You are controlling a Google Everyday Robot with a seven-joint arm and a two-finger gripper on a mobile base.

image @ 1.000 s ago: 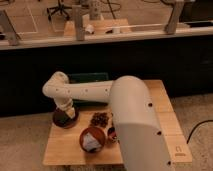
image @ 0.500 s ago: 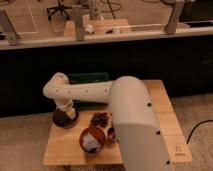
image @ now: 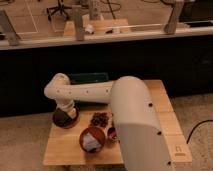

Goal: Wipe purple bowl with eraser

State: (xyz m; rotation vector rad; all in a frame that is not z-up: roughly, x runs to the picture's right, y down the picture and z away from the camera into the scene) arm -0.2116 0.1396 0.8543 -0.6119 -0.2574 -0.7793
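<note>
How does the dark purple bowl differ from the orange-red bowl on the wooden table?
The round dark purple bowl sits near the left edge of the wooden table; the round orange-red bowl sits nearer the front middle. The purple bowl is partly covered by the end effector reaching down onto it; the orange-red bowl is untouched. The orange-red bowl holds pale contents; the purple bowl's inside is mostly hidden. Both look similar in width.

Two bowls – one purple bowl [image: 64, 118], one orange-red bowl [image: 93, 139] – one claw [image: 66, 113] over the purple

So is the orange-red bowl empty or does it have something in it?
Not empty: the orange-red bowl holds something pale. The gripper is down at the purple bowl, apart from it.
</note>
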